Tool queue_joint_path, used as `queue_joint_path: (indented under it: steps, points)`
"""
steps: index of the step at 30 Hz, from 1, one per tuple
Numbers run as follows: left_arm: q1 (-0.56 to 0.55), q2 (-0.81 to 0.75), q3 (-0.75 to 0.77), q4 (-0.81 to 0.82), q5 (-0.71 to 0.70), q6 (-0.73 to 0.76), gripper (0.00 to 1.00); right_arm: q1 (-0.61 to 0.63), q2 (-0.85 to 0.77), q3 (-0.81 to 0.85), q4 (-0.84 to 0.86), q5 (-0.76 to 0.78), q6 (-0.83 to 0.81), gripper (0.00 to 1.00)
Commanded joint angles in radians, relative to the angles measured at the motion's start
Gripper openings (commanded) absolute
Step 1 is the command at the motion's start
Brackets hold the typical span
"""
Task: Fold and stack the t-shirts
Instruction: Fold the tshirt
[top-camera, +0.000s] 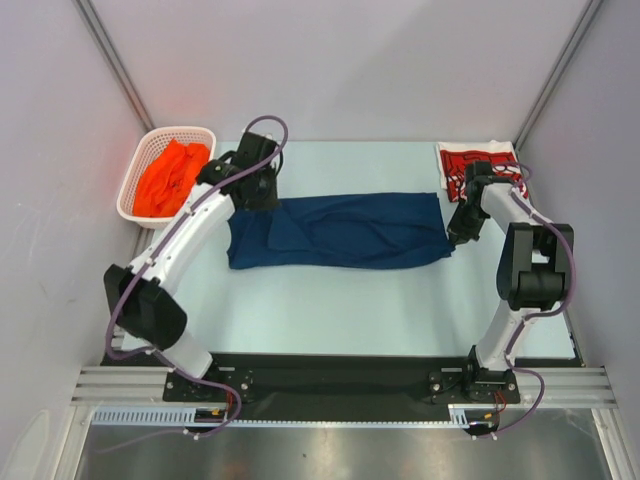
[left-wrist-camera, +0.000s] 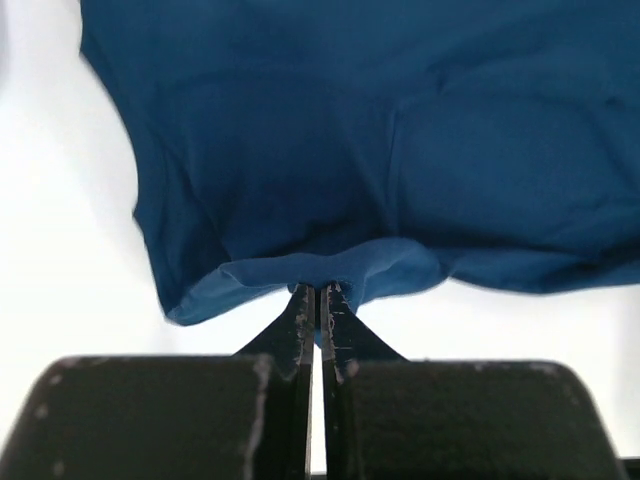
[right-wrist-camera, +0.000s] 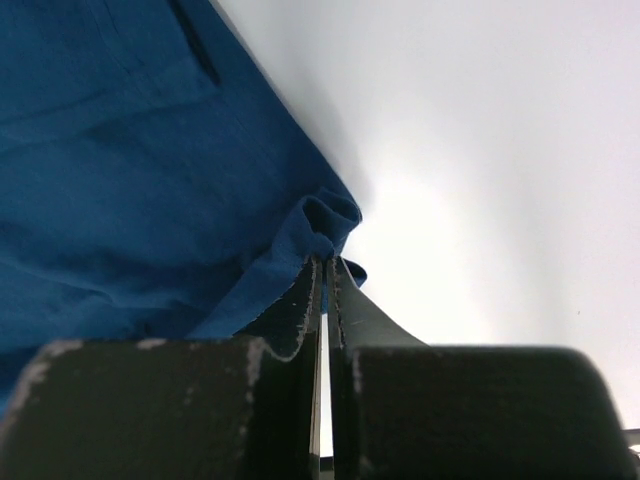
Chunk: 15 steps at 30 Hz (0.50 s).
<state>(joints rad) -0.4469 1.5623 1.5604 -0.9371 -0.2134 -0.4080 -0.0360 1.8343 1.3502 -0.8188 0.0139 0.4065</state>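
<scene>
The navy blue t-shirt (top-camera: 340, 230) lies spread in a long band across the middle of the table, no print showing. My left gripper (top-camera: 258, 200) is shut on a pinched fold of its left edge (left-wrist-camera: 320, 275). My right gripper (top-camera: 458, 238) is shut on a bunched corner of its right edge (right-wrist-camera: 325, 230). The red t-shirt (top-camera: 478, 168) with white script lies folded at the back right corner. The orange t-shirt (top-camera: 172, 177) is crumpled inside the white lattice basket (top-camera: 138, 165) at the back left.
The basket stands just left of my left arm. The folded red shirt lies close behind my right wrist. Booth walls close in the table on the left, back and right. A black strip (top-camera: 330, 372) runs along the near edge.
</scene>
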Motion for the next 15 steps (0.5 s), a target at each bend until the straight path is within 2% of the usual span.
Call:
queue_joint_path:
  steps: [1,6,15]
  points:
    - [0.022,0.088,0.133,0.041,0.020,0.083,0.00,0.004,0.039,0.072,-0.043,-0.005,-0.026,0.00]
    - [0.039,0.202,0.268,0.034,0.046,0.103,0.00,0.004,0.091,0.150,-0.071,-0.005,-0.034,0.00]
    - [0.109,0.306,0.388,0.018,0.046,0.112,0.00,0.002,0.186,0.277,-0.098,-0.037,-0.018,0.00]
